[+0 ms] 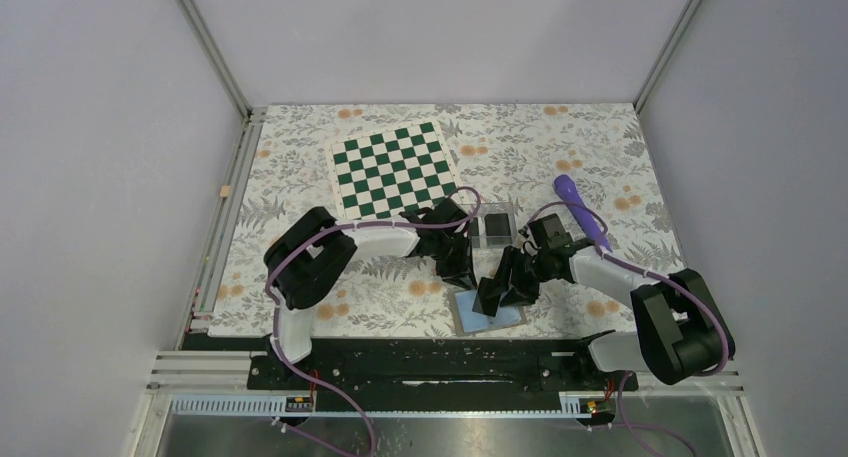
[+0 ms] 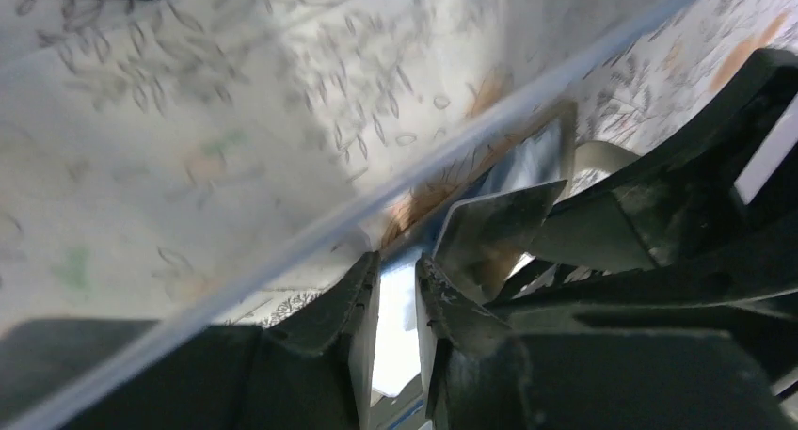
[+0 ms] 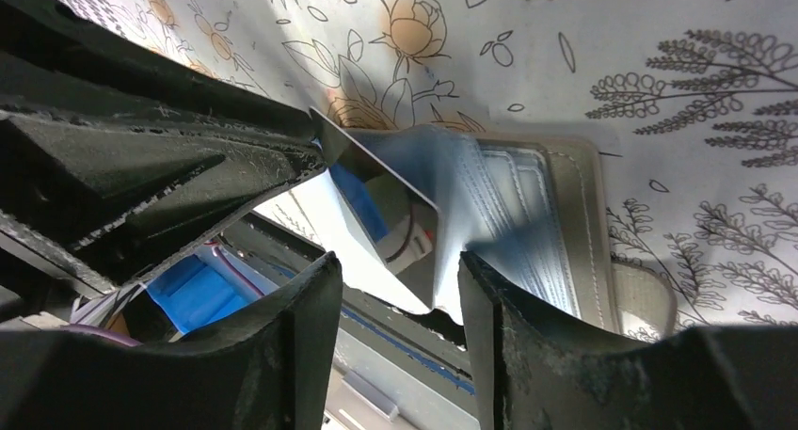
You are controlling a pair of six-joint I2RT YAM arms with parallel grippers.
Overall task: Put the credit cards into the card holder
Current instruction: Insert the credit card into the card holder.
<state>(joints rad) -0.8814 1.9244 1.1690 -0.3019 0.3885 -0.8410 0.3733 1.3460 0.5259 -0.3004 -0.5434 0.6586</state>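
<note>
While the floral table [image 1: 300, 167] carries the open wallet [image 1: 470, 317] near the arm bases and the card holder [image 1: 480, 239] just beyond it, the right gripper [image 3: 398, 265], jaws well apart, straddles a tilted credit card [image 3: 376, 199] unclamped, and the left gripper [image 2: 398, 270], jaws narrowly parted, holds nothing discernible.

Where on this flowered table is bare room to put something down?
Free: the far right corner beyond the purple pen-like tool; the left strip between the green-and-white checkerboard and the table edge. Crowded: the middle, around the clear acrylic card holder and the taupe wallet.
</note>
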